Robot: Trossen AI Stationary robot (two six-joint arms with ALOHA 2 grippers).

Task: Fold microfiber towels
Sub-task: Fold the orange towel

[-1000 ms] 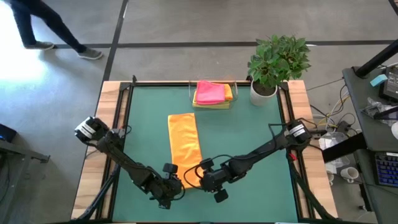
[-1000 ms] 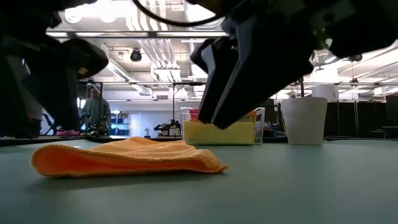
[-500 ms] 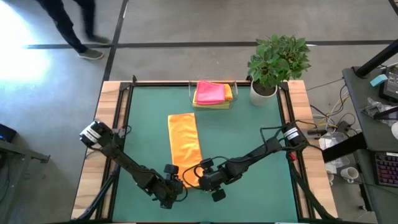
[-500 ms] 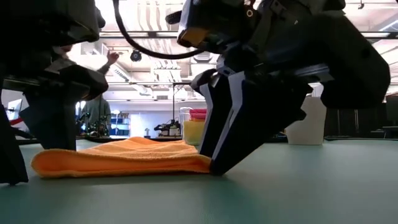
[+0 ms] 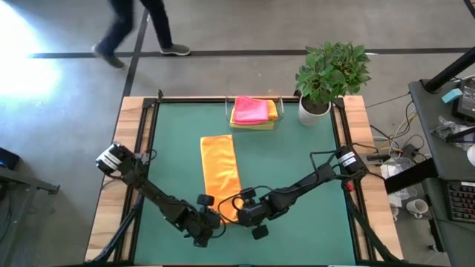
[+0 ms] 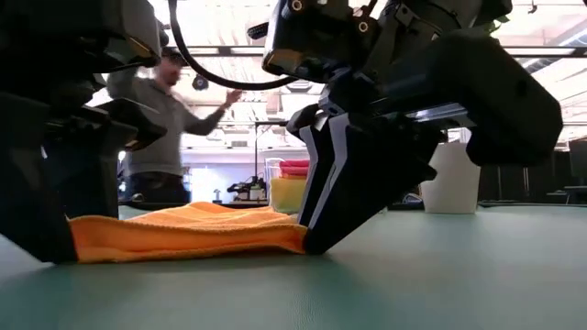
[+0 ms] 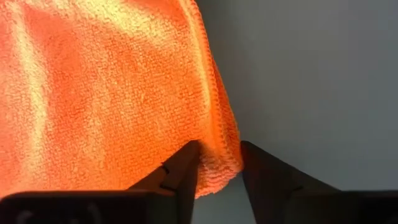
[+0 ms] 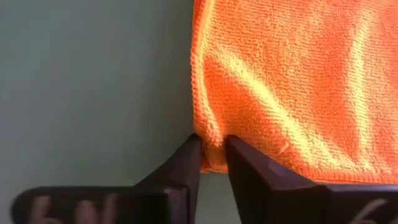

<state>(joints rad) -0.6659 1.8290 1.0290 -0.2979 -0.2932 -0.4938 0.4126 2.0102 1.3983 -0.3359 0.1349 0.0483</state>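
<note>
Left pincer [image 7: 217,163] and right pincer [image 8: 212,155] are each closing on 1 near corner of the orange towel [image 5: 220,174] lying flat mid-desk [image 5: 297,163], apparently ready to fold it over lengthwise.

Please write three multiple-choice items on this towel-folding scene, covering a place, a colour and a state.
1. Where is the potted plant?
A. far right corner of the table
B. near left corner
C. on the floor

2. What colour is the towel lying flat on the green mat?
A. pink
B. orange
C. lime green

3. What are the left gripper and the right gripper doing?
A. hanging high above the table
B. holding the plant
C. each closing on a near corner of the towel

Key: 1 A, the high view shows it there; 2 B, every view shows orange; 3 C, both wrist views show fingers closing on the cloth's edge.
</note>
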